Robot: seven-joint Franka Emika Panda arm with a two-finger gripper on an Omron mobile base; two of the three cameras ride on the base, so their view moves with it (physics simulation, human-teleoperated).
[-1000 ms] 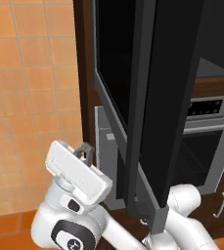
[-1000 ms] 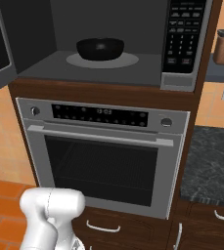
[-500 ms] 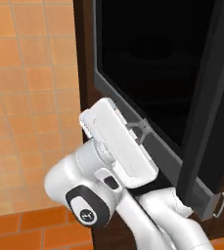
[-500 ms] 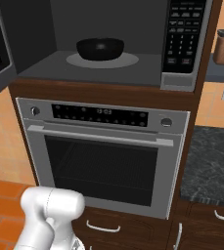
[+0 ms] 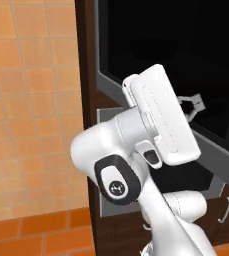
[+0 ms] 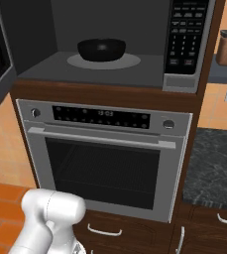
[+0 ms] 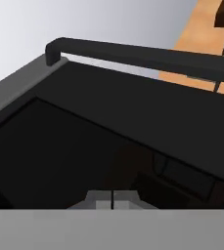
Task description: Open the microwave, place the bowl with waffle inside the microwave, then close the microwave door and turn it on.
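Black glass of the door spreads across the left base view, swung out from the cabinet, with its grey band running down to the lower right. The gripper is raised against that glass, its two thin fingers drawn close together at the tips; they look closed on nothing, though at this size I cannot be sure. In the hand view the door lies right under the camera, its dark bar handle running along the far edge.

From the right, the microwave stands open. The bowl sits on the round plate inside, and whether a waffle lies in it cannot be made out. The keypad is to the right, the oven directly below.
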